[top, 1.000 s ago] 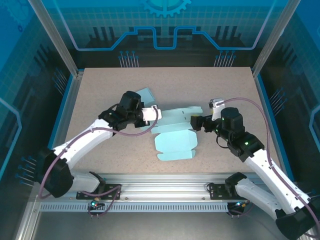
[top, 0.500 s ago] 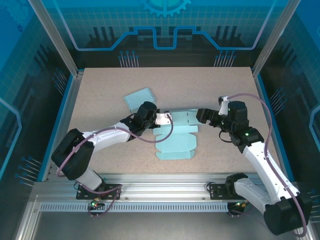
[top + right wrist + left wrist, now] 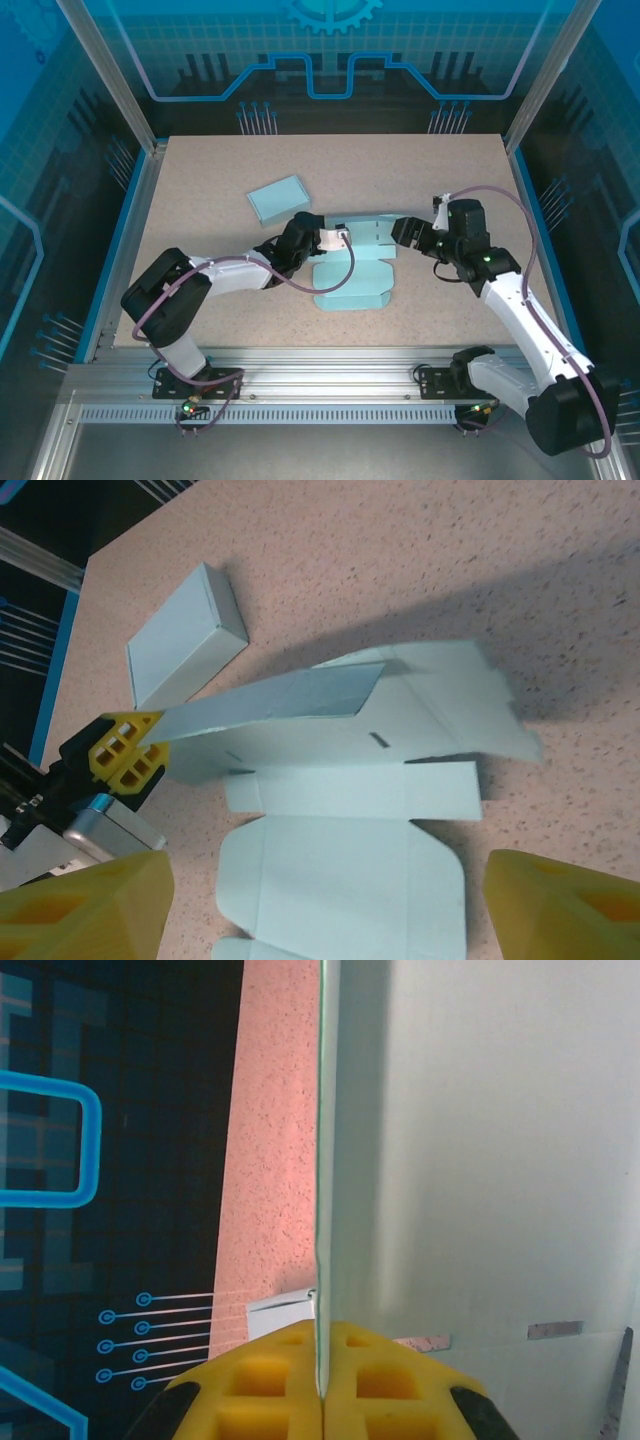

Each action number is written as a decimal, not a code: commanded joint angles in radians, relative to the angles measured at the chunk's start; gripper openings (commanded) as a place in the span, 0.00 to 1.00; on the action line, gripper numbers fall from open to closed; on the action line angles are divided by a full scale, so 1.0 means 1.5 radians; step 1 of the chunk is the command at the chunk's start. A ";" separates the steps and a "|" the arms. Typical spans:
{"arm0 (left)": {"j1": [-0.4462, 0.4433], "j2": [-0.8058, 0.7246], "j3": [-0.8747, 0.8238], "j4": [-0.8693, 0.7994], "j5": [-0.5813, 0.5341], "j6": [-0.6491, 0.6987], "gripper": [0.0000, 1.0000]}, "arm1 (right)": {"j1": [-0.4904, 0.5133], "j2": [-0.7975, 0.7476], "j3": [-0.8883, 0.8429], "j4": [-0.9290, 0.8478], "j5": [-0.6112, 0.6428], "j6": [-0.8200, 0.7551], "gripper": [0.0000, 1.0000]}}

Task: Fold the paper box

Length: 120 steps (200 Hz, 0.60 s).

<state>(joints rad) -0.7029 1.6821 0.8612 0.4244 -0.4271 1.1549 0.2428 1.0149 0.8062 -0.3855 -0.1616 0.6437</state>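
The left gripper (image 3: 340, 238) clamps the flat paper box (image 3: 355, 285), the right gripper (image 3: 398, 234) sits just beside its other end, and a closed box (image 3: 276, 199) lies beyond the left gripper.

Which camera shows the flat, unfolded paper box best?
The right wrist view: the paper box lies nearly whole, one flap pinched by the left gripper. The top view shows it small between the arms; the left wrist view, one flap edge-on.
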 commanded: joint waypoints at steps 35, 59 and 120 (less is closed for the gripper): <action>-0.017 0.012 -0.019 0.070 -0.038 0.032 0.00 | 0.062 0.077 0.063 0.017 0.020 0.035 0.76; -0.018 0.020 -0.021 0.086 -0.042 0.039 0.00 | 0.076 0.125 0.100 0.012 0.040 0.026 0.76; -0.026 0.061 -0.026 0.148 -0.073 0.088 0.00 | 0.081 0.206 0.177 -0.007 0.080 -0.003 0.76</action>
<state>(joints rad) -0.7273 1.7500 0.8402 0.5781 -0.5007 1.2400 0.3546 1.2877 1.0187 -0.3752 -0.0853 0.6682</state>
